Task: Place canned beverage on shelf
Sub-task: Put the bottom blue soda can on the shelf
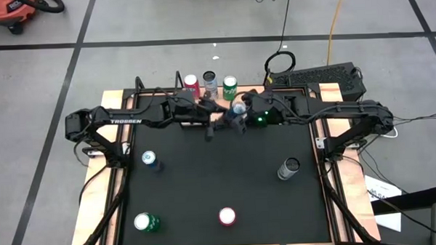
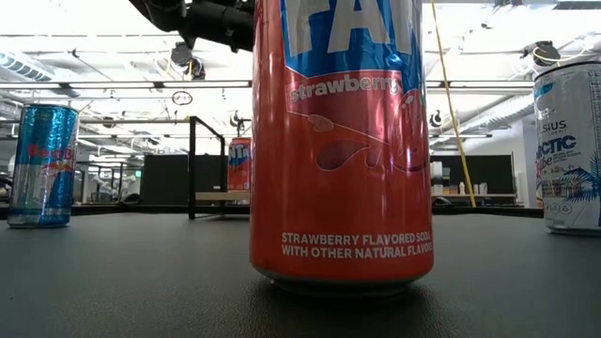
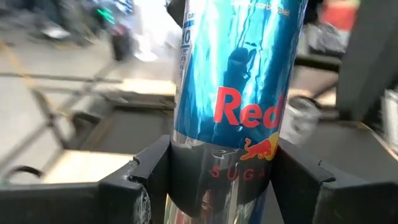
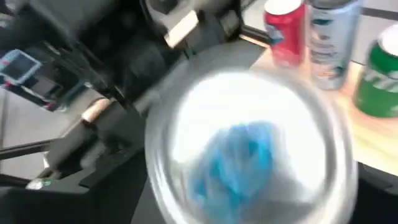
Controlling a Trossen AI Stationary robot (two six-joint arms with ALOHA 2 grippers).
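you've got the blue red bull can (image 3: 233, 106) clamped between the left gripper (image 3: 221, 177) fingers, held up near the back middle of the table, just in front of the shelf (image 4: 373, 140). from above the same can (image 1: 238, 109) sits right where both arms meet. the right gripper (image 1: 248, 113) is crowded in right beside it, its wrist camera staring straight down onto the can top, and its fingers are wide apart

risk from here: the shelf already has a red can (image 1: 191, 83), a silver can (image 1: 210, 82) and a green can (image 1: 230, 86) lined up on it, so carrying yours in could clip one and topple it. the two arms are also really close, so any sideways move might bump them together and knock the can loose. the grip looks low on the can, so it could tilt on set down
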